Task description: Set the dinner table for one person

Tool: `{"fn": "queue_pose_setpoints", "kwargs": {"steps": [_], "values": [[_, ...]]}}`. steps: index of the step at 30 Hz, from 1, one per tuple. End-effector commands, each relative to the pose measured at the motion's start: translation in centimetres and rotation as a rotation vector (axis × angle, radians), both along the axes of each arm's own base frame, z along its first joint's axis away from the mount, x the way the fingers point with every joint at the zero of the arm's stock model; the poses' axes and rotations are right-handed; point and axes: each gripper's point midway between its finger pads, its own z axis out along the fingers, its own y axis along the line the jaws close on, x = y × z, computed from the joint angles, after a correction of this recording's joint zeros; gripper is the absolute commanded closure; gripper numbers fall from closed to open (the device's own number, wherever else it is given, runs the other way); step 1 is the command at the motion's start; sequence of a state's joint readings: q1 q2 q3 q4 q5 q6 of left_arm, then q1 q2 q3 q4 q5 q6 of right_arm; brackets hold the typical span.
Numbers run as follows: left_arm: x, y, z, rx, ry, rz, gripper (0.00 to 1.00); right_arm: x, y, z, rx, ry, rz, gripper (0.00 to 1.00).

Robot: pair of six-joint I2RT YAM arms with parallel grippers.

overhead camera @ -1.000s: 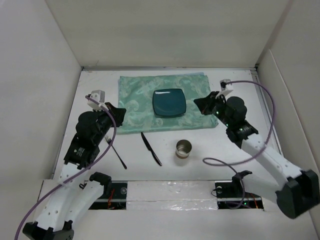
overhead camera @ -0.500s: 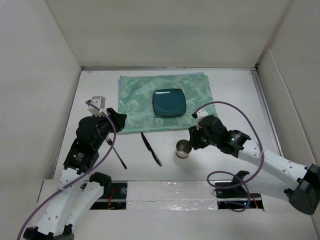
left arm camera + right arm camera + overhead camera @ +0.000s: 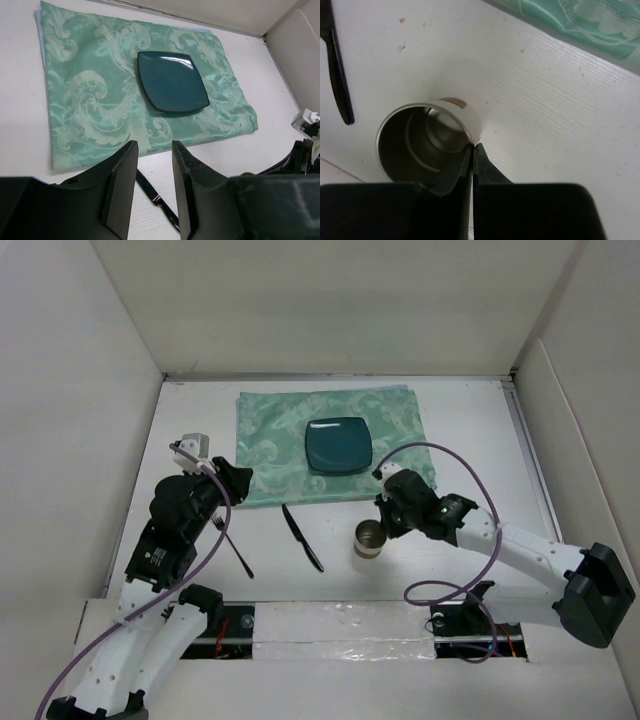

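The right gripper (image 3: 472, 150) is clamped on the rim of the metal cup (image 3: 415, 145), one finger inside and one outside. The cup stands upright on the white dinner table (image 3: 470, 430), which spreads beneath both arms. Just beyond it lies the green mat (image 3: 275, 445), with a teal plate (image 3: 339, 445) on it. Left of the cup, a black knife (image 3: 302, 537) and fork (image 3: 230, 538) lie on the table. The left gripper (image 3: 152, 150) hovers near them, fingers parted and empty.

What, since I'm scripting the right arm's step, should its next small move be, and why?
Probably lift the cup straight up a little. The right gripper looks shut on its rim, one finger inside, one outside, and the cup stands on the table, off the green mat where the plate sits; it likely belongs beside the plate.
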State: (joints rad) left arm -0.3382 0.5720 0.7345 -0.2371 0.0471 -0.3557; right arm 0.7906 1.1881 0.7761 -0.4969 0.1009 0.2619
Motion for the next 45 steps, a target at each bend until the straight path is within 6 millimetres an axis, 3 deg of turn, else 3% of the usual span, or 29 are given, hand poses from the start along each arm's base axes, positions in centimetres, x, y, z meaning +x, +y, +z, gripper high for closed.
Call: {"fn": "queue_pose_setpoints", "kwargs": {"steps": [1,5,9,10,12,13,14,15,16,17,18,20,23,24,25,26,27,28,30,31,32,35,45], "values": [[0.1,-0.1,0.8,-0.002,-0.041,-0.012,0.69,2.0,1.6,3.7,0.122,-0.107,-0.013,1.00],[0.1,-0.3,0.6,0.002,-0.031,-0.024,0.69,3.9,1.0,7.4,0.215,-0.185,-0.060,1.00],[0.0,-0.3,1.0,-0.002,-0.046,-0.024,0.69,7.7,-1.1,12.5,0.312,-0.320,-0.157,1.00],[0.0,-0.3,0.9,-0.002,-0.043,-0.026,0.69,10.0,-2.4,14.8,0.361,-0.395,-0.209,1.00],[-0.1,-0.4,1.0,-0.003,-0.047,-0.035,0.69,13.0,-3.0,15.9,0.406,-0.427,-0.239,1.00],[-0.1,-0.4,1.1,-0.003,-0.049,-0.032,0.69,15.2,-4.7,17.3,0.415,-0.468,-0.300,1.00],[-0.1,-0.2,1.2,-0.003,-0.054,-0.025,0.69,16.7,-5.4,17.5,0.425,-0.479,-0.331,1.00],[-0.1,-0.1,1.1,-0.002,-0.051,-0.015,0.69,18.9,-5.8,16.0,0.429,-0.444,-0.365,1.00],[-0.1,0.0,1.0,0.001,-0.046,-0.014,0.69,20.6,-6.1,16.6,0.463,-0.464,-0.369,1.00],[-0.2,-0.1,1.0,0.000,-0.047,-0.017,0.69,22.7,-7.7,17.8,0.480,-0.482,-0.414,1.00],[-0.2,0.0,1.2,-0.001,-0.054,-0.014,0.69,25.3,-8.1,16.4,0.478,-0.469,-0.441,1.00],[-0.2,0.2,1.2,-0.001,-0.058,-0.003,0.69,29.2,-9.1,15.7,0.493,-0.436,-0.472,1.00],[-0.2,0.3,1.3,0.000,-0.058,0.000,0.69,32.7,-9.8,15.2,0.515,-0.430,-0.503,1.00],[-0.2,0.3,1.2,0.000,-0.057,0.000,0.69,34.2,-10.5,17.0,0.541,-0.460,-0.517,1.00],[-0.2,0.2,1.3,0.001,-0.060,-0.002,0.69,35.6,-10.2,14.7,0.536,-0.411,-0.525,1.00],[-0.1,0.3,1.3,0.002,-0.059,0.001,0.69,36.1,-10.8,13.8,0.525,-0.385,-0.547,1.00],[0.0,0.3,1.1,0.006,-0.050,0.007,0.69,37.2,-11.2,15.1,0.540,-0.407,-0.552,1.00],[0.0,0.3,1.0,0.009,-0.046,0.006,0.69,38.1,-11.1,13.5,0.534,-0.380,-0.558,1.00],[0.1,0.3,1.0,0.010,-0.047,0.006,0.69,38.9,-11.2,12.6,0.521,-0.354,-0.578,1.00],[0.1,0.3,1.1,0.009,-0.050,0.006,0.69,39.7,-11.3,13.5,0.524,-0.376,-0.577,1.00],[0.1,0.3,0.9,0.011,-0.045,0.008,0.69,40.4,-11.9,12.2,0.511,-0.359,-0.594,1.00],[0.2,0.4,0.8,0.014,-0.038,0.012,0.69,41.2,-12.6,11.1,0.494,-0.339,-0.618,1.00],[0.5,0.2,0.5,0.021,-0.026,0.005,0.69,41.6,-13.4,6.8,0.460,-0.262,-0.667,1.00]]}}
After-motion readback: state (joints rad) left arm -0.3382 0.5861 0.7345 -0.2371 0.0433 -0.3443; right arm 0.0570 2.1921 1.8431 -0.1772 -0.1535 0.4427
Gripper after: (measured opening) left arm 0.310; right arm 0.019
